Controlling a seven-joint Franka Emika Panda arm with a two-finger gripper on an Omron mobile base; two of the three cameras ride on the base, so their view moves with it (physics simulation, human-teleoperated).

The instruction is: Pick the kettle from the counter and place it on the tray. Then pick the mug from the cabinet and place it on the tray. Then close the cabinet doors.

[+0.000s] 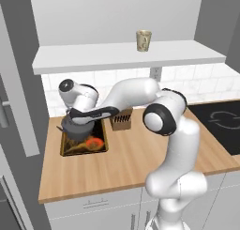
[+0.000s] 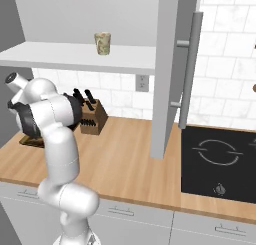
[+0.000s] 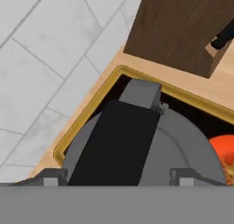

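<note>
My pincer (image 3: 116,184) hangs spread just above the kettle (image 1: 77,128), which sits directly beneath me in the tray (image 1: 99,148) on the counter (image 1: 136,163). The kettle looks heavy and rigid, best held by its black handle (image 3: 116,143). The mug (image 1: 143,40), high above on the shelf, seems light and fragile; I would clasp its body.

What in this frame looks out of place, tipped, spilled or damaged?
Nothing stands out. The kettle sits upright inside the tray, the mug stands upright on the cabinet shelf, and the knife block is upright on the counter. No spills are visible.
</note>
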